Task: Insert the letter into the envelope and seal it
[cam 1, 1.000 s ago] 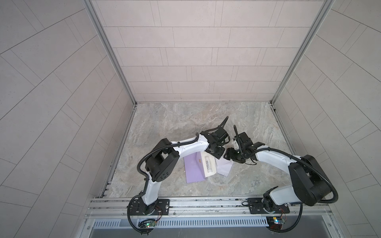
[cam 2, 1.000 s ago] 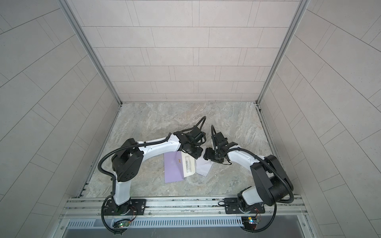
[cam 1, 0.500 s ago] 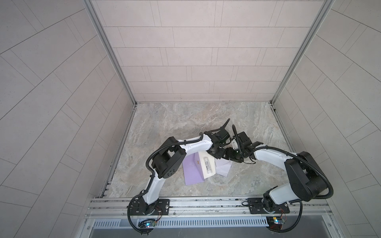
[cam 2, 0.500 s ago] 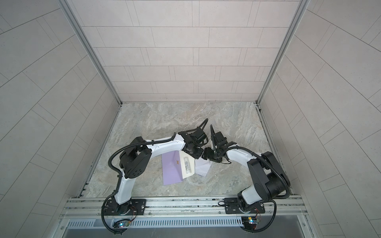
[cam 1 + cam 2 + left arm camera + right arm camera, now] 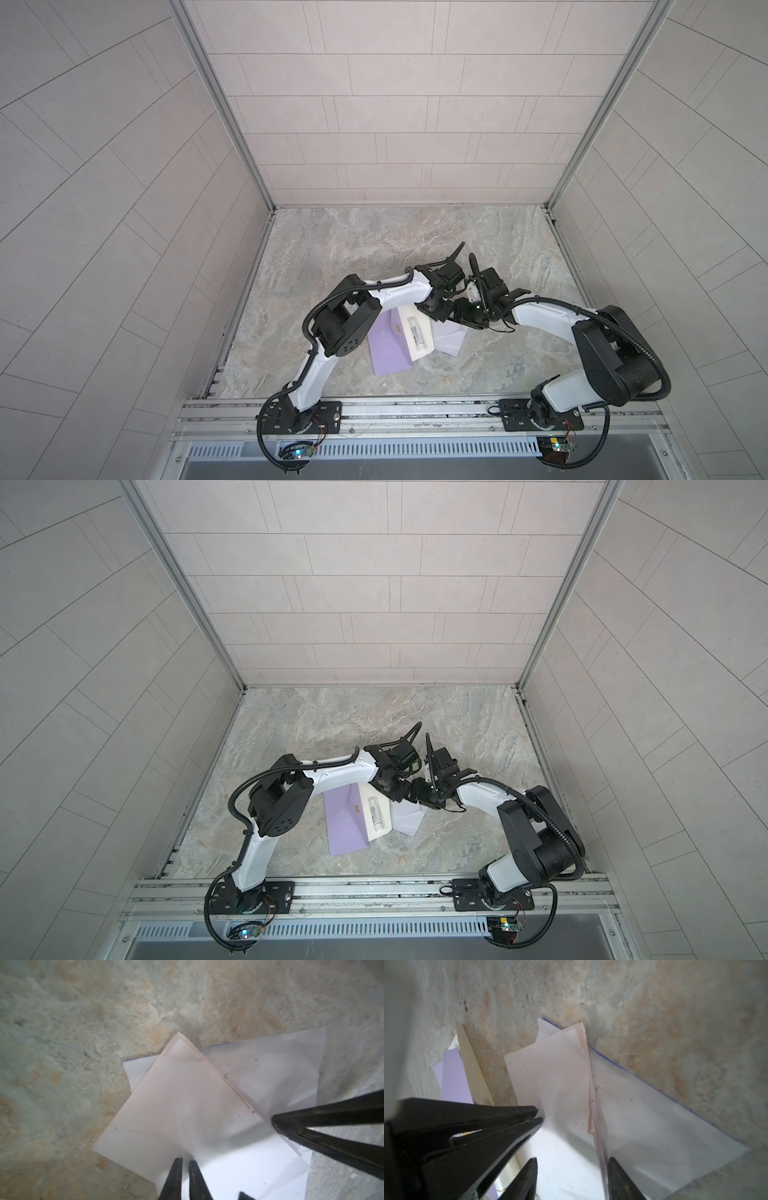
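No legible txt or labels.

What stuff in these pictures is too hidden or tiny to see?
Both top views: white tube label too small to read.
Both wrist views: letter cut off by the frame edge.
Both top views: purple envelope corner hidden under the left arm.

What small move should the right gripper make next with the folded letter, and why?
Probably close the right gripper on the folded letter: its jaws stand open astride the letter's layered edge, while the left gripper pinches another edge. Two grips would let the arms lift it toward the purple envelope.
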